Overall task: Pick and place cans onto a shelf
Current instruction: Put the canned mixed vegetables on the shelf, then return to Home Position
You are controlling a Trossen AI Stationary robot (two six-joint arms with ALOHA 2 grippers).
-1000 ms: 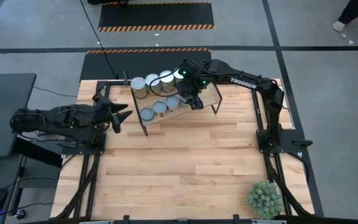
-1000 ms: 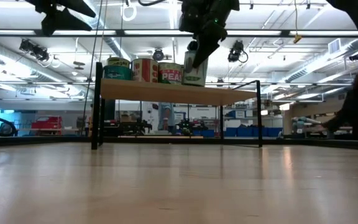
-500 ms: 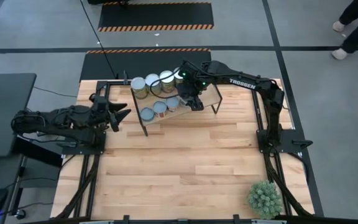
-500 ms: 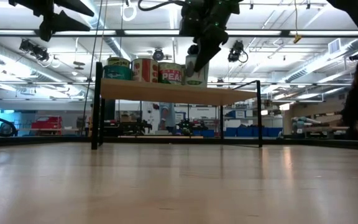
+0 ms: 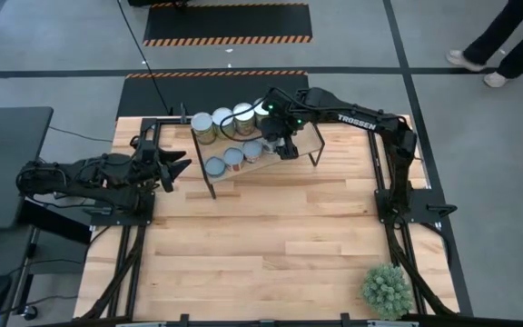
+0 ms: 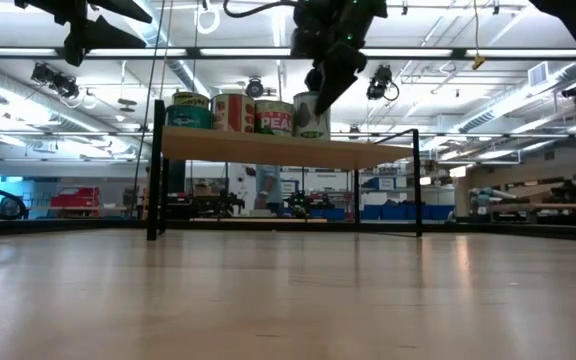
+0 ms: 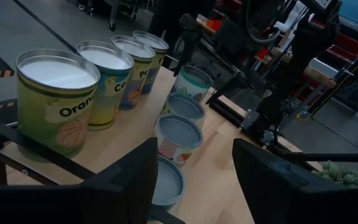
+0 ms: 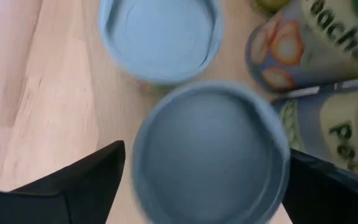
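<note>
The light wood shelf (image 5: 303, 143) on black legs stands at the table's far middle. On it a far row of several tall cans (image 5: 222, 119) and a near row of pale blue-topped cans (image 5: 234, 159) stand on their bases. My right gripper (image 5: 281, 145) is open over the near row's right-end can (image 8: 210, 155), one finger on each side of its top. That can stands upright on the shelf (image 6: 311, 115). My left gripper (image 5: 182, 165) is open and empty, left of the shelf, pointing at the cans (image 7: 179, 134). My right gripper comes from above, pointing down, with its fingers (image 8: 73, 183) on either side of the can's top rim (image 8: 143, 158). I cannot tell whether they touch it. The can stands on the shelf plank (image 6: 268, 148).
A spiky green plant ball (image 5: 387, 289) sits at the table's near right corner. The wide wooden tabletop (image 5: 271, 236) lies in front of the shelf. A person's legs (image 5: 502, 36) show on the floor beyond the table's far right.
My right gripper has opened wider around the can on the shelf's right part. The can was tilted and just above the plank; now it stands upright on it beside the far row.
</note>
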